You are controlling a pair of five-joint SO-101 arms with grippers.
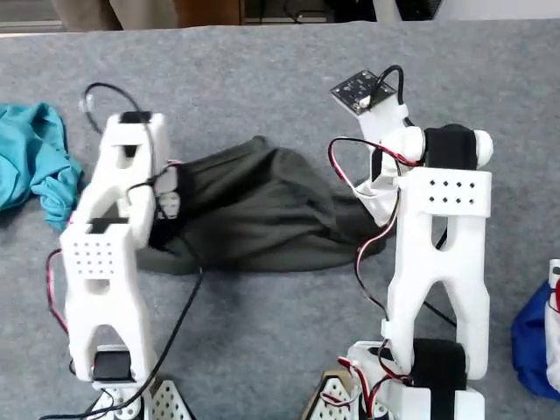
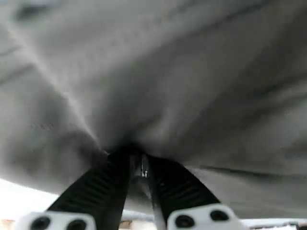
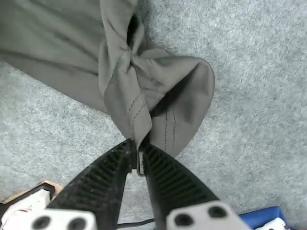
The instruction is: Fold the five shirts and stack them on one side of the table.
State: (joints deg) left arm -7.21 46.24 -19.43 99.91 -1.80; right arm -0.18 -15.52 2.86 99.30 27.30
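A dark grey shirt (image 1: 254, 206) lies bunched in the middle of the grey-covered table (image 1: 262, 70), strung between the two arms. The left gripper (image 2: 138, 158) is clamped tight on a fold of cloth at one end. The right gripper (image 3: 137, 148) pinches a stitched hem at the other, the fabric puckering above its jaws. A teal shirt (image 1: 31, 162) sits crumpled at one table edge and a blue shirt (image 1: 535, 346) at the opposite edge. The grey cloth looks light, limp and quick to sag, so it is probably best held by hems or corners, with both ends taut, lest a single layer slip free.
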